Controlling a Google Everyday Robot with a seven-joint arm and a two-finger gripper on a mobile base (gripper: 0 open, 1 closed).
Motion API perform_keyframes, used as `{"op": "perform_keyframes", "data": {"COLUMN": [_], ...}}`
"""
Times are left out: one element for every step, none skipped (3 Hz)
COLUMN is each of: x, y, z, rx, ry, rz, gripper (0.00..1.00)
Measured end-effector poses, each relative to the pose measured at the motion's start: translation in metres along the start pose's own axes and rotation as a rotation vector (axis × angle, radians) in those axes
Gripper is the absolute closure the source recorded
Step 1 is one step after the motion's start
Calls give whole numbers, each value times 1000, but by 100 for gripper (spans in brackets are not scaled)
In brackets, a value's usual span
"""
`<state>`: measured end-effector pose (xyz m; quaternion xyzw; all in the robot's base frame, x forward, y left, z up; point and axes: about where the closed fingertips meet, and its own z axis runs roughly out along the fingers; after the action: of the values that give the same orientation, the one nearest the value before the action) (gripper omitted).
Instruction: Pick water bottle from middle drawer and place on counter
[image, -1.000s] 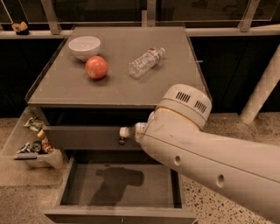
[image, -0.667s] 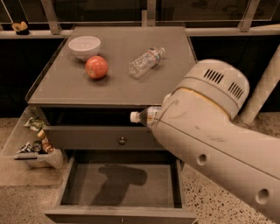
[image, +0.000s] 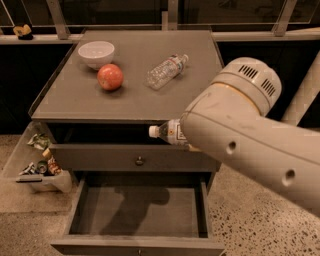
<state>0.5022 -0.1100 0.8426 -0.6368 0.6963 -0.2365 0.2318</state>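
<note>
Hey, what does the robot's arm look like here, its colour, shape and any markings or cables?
Thick, smooth off-white arm, ending in a rounded joint cap with dark vent slots and a thin yellowish seam. Two small dark holes dot its side; no cables or lettering show. The gripper is hidden behind it, near the counter front edge.

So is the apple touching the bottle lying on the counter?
Apart. The camera view shows bare counter between the apple and that bottle. The gripper is hidden behind the arm.
</note>
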Motion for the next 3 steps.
{"op": "perform_keyframes", "data": {"x": [1,-18,-48], "y": [-32,-88,-138], "z": [38,44,16], "rx": [-78,-79,22], "ry": [-21,-18,4], "rz": [-61,-154,-238], "gripper": [100,100,100]}}
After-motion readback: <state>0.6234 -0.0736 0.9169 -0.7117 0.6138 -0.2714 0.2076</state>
